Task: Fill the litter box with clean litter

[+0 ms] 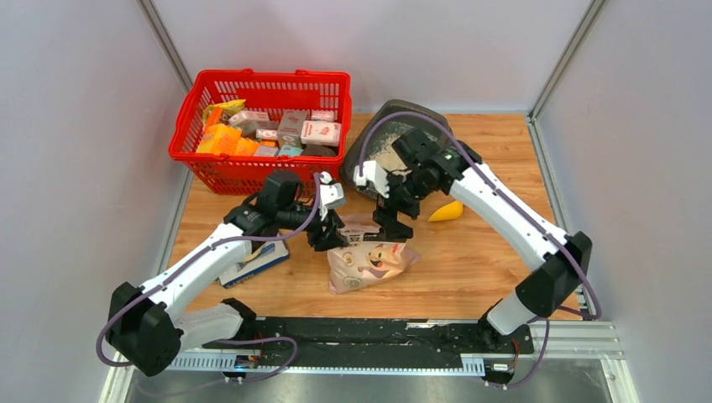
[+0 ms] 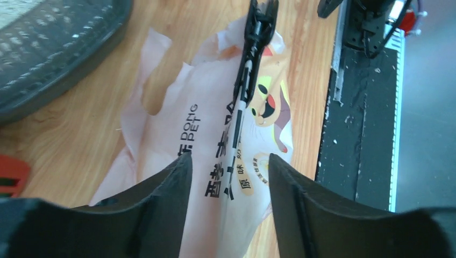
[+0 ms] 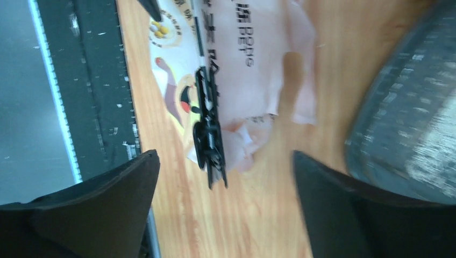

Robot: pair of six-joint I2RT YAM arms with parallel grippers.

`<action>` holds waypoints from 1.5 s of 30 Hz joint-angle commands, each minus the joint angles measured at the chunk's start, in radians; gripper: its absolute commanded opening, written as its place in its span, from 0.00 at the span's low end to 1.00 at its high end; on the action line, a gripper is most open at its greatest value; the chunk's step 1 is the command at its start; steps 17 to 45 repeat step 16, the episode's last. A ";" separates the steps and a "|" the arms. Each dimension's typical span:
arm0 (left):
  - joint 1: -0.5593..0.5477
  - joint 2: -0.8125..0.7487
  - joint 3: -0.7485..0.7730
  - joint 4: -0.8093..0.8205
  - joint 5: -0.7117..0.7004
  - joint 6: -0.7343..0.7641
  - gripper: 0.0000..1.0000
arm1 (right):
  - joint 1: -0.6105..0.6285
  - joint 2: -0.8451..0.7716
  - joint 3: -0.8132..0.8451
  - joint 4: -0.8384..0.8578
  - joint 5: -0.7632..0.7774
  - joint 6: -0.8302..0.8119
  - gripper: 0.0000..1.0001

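The litter box (image 1: 395,111) is sitting at the back of the table (image 1: 470,277), just right of the red basket (image 1: 269,75). A pale patch of litter (image 1: 379,155) is showing in its near-left part, so it's looking only partly filled. The bag (image 1: 369,262) is lying flat on the wood just in front of the box, w/ a long black clip (image 2: 258,32) running across its mouth end.

The left gripper (image 2: 230,161) is hanging over the bag w/ jaws moderately apart, printed film showing between them. Can't tell if the pads are touching it. The right gripper (image 3: 226,156) is hovering w/ jaws spread wide above the clip's end nearest the box, holding nothing.

Step in hand, as I'm reading it, is getting a two-arm hold on the bag and dealing w/ the clip.

- **Left:** should be pinching a firm fold of film, not just the slack top layer.
- **Right:** should be centring on the clip body before closing, approaching square to it, since thin film is slippery and prone to tearing.
- **Bag mouth:** keep it pointing toward the box so spill is going in, not onto the wood.

The yellow scoop (image 1: 447,211) is lying near the right forearm, so mind the elbow.
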 commanded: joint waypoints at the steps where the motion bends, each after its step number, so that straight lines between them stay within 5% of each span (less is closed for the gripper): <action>1: 0.024 -0.030 0.140 -0.187 -0.109 0.134 0.66 | -0.040 -0.106 0.065 0.085 0.158 0.148 1.00; 6: 0.117 -0.079 0.227 -0.288 -0.204 0.153 0.70 | -0.082 -0.171 -0.006 0.286 0.479 0.369 1.00; 8: 0.133 -0.092 0.267 -0.311 -0.261 0.140 0.71 | -0.091 -0.196 -0.080 0.377 0.718 0.486 1.00; 13: 0.190 -0.125 0.313 -0.295 -0.483 0.059 0.79 | -0.115 -0.248 -0.169 0.579 1.005 0.475 1.00; 16: 0.231 -0.141 0.281 -0.230 -0.563 -0.031 0.81 | -0.183 -0.251 -0.145 0.621 0.964 0.530 1.00; 45: 0.231 -0.141 0.281 -0.230 -0.563 -0.031 0.81 | -0.183 -0.251 -0.145 0.621 0.964 0.530 1.00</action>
